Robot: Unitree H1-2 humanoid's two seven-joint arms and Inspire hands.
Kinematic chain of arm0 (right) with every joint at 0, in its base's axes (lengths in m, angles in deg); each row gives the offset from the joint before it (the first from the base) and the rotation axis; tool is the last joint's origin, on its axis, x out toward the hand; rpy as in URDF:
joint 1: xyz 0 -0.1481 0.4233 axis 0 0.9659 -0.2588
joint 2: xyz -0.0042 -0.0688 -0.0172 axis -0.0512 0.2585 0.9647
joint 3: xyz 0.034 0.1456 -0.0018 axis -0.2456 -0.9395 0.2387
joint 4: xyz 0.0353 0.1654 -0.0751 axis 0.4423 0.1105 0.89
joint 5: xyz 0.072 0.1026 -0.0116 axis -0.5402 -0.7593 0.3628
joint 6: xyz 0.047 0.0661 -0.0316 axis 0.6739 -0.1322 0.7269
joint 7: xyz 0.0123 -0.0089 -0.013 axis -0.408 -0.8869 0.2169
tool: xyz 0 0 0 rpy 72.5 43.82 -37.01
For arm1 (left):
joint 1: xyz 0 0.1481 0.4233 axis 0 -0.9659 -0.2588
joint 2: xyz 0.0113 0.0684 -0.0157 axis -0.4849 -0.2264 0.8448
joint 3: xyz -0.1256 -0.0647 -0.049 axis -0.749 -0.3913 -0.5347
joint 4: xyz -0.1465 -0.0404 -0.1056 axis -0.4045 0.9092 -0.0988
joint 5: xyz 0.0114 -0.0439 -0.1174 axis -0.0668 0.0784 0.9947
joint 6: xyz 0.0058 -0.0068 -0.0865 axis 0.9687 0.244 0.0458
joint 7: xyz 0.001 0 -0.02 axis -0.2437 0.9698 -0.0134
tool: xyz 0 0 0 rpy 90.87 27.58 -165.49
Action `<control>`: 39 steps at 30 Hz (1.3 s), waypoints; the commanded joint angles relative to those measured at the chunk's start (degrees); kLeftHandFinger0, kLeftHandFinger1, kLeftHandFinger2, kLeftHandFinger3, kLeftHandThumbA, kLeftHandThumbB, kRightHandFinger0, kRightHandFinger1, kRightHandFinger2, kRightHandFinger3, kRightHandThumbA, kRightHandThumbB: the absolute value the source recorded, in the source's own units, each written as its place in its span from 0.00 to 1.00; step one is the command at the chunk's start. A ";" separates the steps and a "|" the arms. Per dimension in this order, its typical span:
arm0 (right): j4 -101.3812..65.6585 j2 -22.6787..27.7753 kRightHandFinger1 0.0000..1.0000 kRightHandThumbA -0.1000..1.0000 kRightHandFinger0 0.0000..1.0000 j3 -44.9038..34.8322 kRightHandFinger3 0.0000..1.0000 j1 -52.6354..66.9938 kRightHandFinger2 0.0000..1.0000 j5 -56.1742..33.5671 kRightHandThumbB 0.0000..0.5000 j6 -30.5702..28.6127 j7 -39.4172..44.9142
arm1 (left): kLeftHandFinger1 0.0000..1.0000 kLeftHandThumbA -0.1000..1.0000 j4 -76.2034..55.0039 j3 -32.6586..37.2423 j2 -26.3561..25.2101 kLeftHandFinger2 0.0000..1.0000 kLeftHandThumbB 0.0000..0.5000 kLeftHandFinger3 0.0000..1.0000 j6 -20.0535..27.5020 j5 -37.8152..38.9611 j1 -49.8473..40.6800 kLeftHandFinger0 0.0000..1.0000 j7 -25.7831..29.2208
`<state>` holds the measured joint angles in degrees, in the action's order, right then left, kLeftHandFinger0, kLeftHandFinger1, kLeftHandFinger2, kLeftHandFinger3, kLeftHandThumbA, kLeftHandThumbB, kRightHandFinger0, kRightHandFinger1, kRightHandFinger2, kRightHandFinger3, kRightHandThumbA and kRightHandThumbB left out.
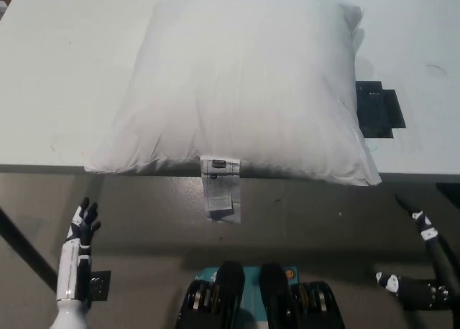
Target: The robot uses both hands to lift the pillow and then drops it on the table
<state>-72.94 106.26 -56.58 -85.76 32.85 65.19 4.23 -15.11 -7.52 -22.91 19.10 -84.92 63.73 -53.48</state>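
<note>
Pillow point(241, 85): white, plump, lying flat on the pale table point(57, 70), covering most of the middle of the tabletop, near edge running along the table's front edge and slightly overhanging it. Touched by neither hand. Partly hidden under the pillow's right side, a flat black object point(377, 110) on the table, sticking out toward the right. Hanging from the middle of the pillow's near seam, a white care tag point(220, 189) with a dark printed patch at the top, dangling over the table edge above the grey floor. Left hand point(81, 228) low at the lower left, below the table edge and well apart from the pillow, held about level, fingers spread apart, holding nothing. Right hand point(424, 225) at the lower right, also below the table edge and clear of the pillow, only partly seen; finger state impossible to tell from this view.
</note>
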 commanded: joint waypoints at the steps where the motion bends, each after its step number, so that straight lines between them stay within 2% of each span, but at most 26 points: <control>1: -5.44 1.28 1.00 1.00 1.00 -3.21 1.00 -3.31 1.00 -7.29 0.45 3.26 2.44 | 1.00 1.00 -2.19 2.69 -6.10 1.00 0.17 1.00 3.30 -8.38 1.91 1.00 11.82; 2: -6.83 1.74 1.00 1.00 1.00 -4.21 1.00 -4.63 1.00 -7.20 0.48 4.77 2.27 | 1.00 1.00 -2.80 2.07 -7.33 1.00 0.21 1.00 3.30 -8.00 2.44 1.00 12.06; 3: -8.17 2.16 1.00 1.00 1.00 -5.62 1.00 -6.53 1.00 -7.79 0.59 5.19 1.64 | 1.00 1.00 -3.62 0.65 -9.27 1.00 0.22 1.00 3.30 -8.30 3.66 1.00 12.63; 5: -10.37 2.76 1.00 1.00 1.00 -7.51 1.00 -9.00 1.00 -8.08 0.61 6.20 1.30 | 1.00 1.00 -4.68 -0.80 -11.94 1.00 0.20 1.00 3.30 -9.36 4.87 1.00 14.08; 7: -12.15 3.54 1.00 1.00 1.00 -8.91 1.00 -11.37 1.00 -7.84 0.57 7.36 1.29 | 1.00 1.00 -5.03 -1.24 -14.57 1.00 0.14 1.00 3.30 -11.52 6.48 1.00 16.34; 8: -13.10 3.86 1.00 1.00 1.00 -9.51 1.00 -12.33 1.00 -7.95 0.58 8.40 1.42 | 1.00 1.00 -5.02 -1.46 -15.53 1.00 0.15 1.00 3.30 -12.15 7.26 1.00 17.27; 9: -14.99 5.29 1.00 1.00 1.00 -10.77 1.00 -15.65 1.00 -8.56 0.58 11.12 1.74 | 1.00 1.00 -5.51 -3.31 -17.26 1.00 0.16 1.00 3.30 -11.59 9.59 1.00 16.36; 11: -15.72 5.54 1.00 1.00 1.00 -11.36 1.00 -16.65 1.00 -8.68 0.58 12.11 2.00 | 1.00 1.00 -5.85 -3.61 -18.08 1.00 0.16 1.00 3.30 -11.53 10.30 1.00 16.44; 13: -15.93 6.66 1.00 1.00 1.00 -12.80 1.00 -21.61 1.00 -9.05 0.60 14.44 1.71 | 1.00 1.00 -5.70 -4.76 -21.25 1.00 0.11 1.00 3.30 -13.91 13.86 1.00 17.22; 14: -15.73 6.84 1.00 1.00 1.00 -13.31 1.00 -23.20 1.00 -9.25 0.61 15.25 1.55 | 1.00 1.00 -5.84 -5.09 -22.07 1.00 0.09 1.00 3.30 -12.62 15.24 1.00 16.71; 17: -13.93 7.43 1.00 1.00 1.00 -14.05 1.00 -27.19 1.00 -8.98 0.64 15.51 1.51 | 1.00 1.00 -5.60 -6.33 -23.94 1.00 0.16 1.00 3.30 -12.16 18.62 1.00 15.20; 20: -11.07 7.98 1.00 1.00 1.00 -14.68 1.00 -30.85 1.00 -8.54 0.57 15.18 1.00 | 1.00 1.00 -5.95 -7.87 -25.27 1.00 0.15 1.00 3.29 -14.79 22.38 1.00 14.22; 21: -9.06 8.36 1.00 1.00 1.00 -14.94 1.00 -33.25 1.00 -8.47 0.52 14.81 0.84 | 1.00 1.00 -6.07 -8.23 -26.40 1.00 0.20 1.00 2.55 -15.25 24.91 1.00 13.27; 24: -7.31 8.34 1.00 1.00 1.00 -15.46 1.00 -35.42 1.00 -8.64 0.53 14.91 0.80 | 1.00 1.00 -4.90 -8.61 -27.08 1.00 0.17 1.00 2.99 -15.46 27.85 1.00 12.69; 26: -5.60 8.59 1.00 1.00 1.00 -15.32 1.00 -37.65 1.00 -8.39 0.56 15.73 1.00 | 1.00 1.00 -4.76 -8.70 -28.04 1.00 0.22 1.00 1.91 -15.84 29.87 1.00 11.75; 28: -3.88 8.61 1.00 1.00 1.00 -14.85 1.00 -39.51 1.00 -8.01 0.53 16.16 1.25 | 1.00 1.00 -5.01 -8.80 -28.77 1.00 0.30 1.00 0.82 -15.97 32.12 1.00 10.91; 29: -3.27 8.44 1.00 1.00 1.00 -14.47 1.00 -40.38 1.00 -8.00 0.55 16.70 1.47 | 1.00 1.00 -5.55 -8.91 -28.97 1.00 0.26 1.00 0.21 -16.18 33.00 1.00 10.64; 31: -1.08 8.25 1.00 1.00 1.00 -13.61 1.00 -42.94 1.00 -7.67 0.54 16.80 1.73 | 1.00 1.00 -5.05 -8.86 -29.50 1.00 0.26 1.00 -0.56 -15.99 36.34 1.00 9.95; 35: 2.99 8.12 1.00 1.00 1.00 -12.73 1.00 -47.42 1.00 -7.64 0.59 17.02 2.00 | 1.00 1.00 -2.28 -9.18 -29.55 1.00 0.30 1.00 -0.61 -13.15 42.36 1.00 8.97; 36: 3.24 8.09 1.00 1.00 1.00 -12.68 1.00 -47.70 1.00 -7.66 0.59 17.07 1.99 | 1.00 1.00 -1.93 -9.21 -29.54 1.00 0.31 1.00 -0.31 -12.81 42.72 1.00 8.86; 38: 6.62 8.32 1.00 1.00 1.00 -11.83 1.00 -51.33 1.00 -7.35 0.56 16.92 2.21 | 1.00 1.00 1.56 -8.83 -30.02 1.00 0.23 1.00 -0.68 -12.55 46.53 1.00 8.01; 39: 7.31 8.41 1.00 1.00 1.00 -11.54 1.00 -52.25 1.00 -7.26 0.54 17.01 2.35 | 1.00 1.00 2.49 -9.06 -29.68 1.00 0.27 1.00 -0.68 -11.38 47.31 1.00 7.74</control>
<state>-67.46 113.04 -68.74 -131.71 25.43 81.77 5.95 -14.86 -15.58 -49.99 19.17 -98.83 105.67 -43.52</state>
